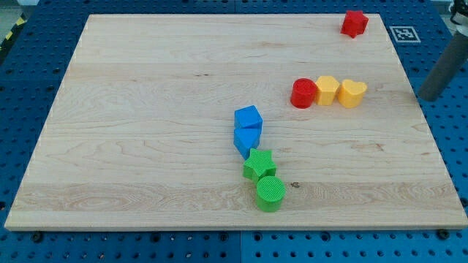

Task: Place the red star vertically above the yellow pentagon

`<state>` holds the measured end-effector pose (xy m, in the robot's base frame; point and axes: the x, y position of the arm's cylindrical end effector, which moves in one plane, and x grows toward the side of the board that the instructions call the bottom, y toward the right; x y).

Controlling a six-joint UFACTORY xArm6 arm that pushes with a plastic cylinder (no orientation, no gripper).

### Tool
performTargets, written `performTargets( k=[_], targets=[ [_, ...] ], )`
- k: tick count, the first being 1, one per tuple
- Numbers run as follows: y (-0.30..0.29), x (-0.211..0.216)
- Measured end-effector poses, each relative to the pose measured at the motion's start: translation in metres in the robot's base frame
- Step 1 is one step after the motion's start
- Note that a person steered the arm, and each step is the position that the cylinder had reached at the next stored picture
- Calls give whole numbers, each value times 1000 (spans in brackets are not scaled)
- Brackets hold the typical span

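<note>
desk: pale wooden board lying on a blue perforated base; wood grain runs across the view.
red star: red star sits at the view's top right, just inside the board's top edge, standing alone and well apart from all other blocks.
yellow pentagon: yellow pentagon lies in the right half of the board, in the middle of a row of three; it is below the red star and a little toward the view's left of it.
row neighbours: red cylinder touches the pentagon on the view's left; yellow heart touches it on the view's right.
blue pair: blue cube sits near the board's centre, with a second blue block touching it from below; the shape of the second one is not clear.
green pair: green star sits just under the blue blocks; green cylinder touches it from below, toward the view's bottom.
my tip: dark rod enters at the view's right edge; my tip is off the board's right edge over the blue base, to the right of the yellow heart and near no block.
gripper: none fitted, only the rod, so no opening or closing state can be told.
markings: a black-and-white square tag sits on the base by the board's top right corner; no readable writing.
stripe: yellow-and-black tape at the view's top left.
</note>
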<state>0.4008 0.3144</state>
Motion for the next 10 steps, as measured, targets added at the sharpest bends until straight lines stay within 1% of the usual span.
performTargets(
  k=[2,5,7,8,9,10],
  targets=[
    [0,-67],
    [0,-123],
    [-9,-195],
    [-28,-209],
    [-51,-209],
    [-54,-188]
  ],
)
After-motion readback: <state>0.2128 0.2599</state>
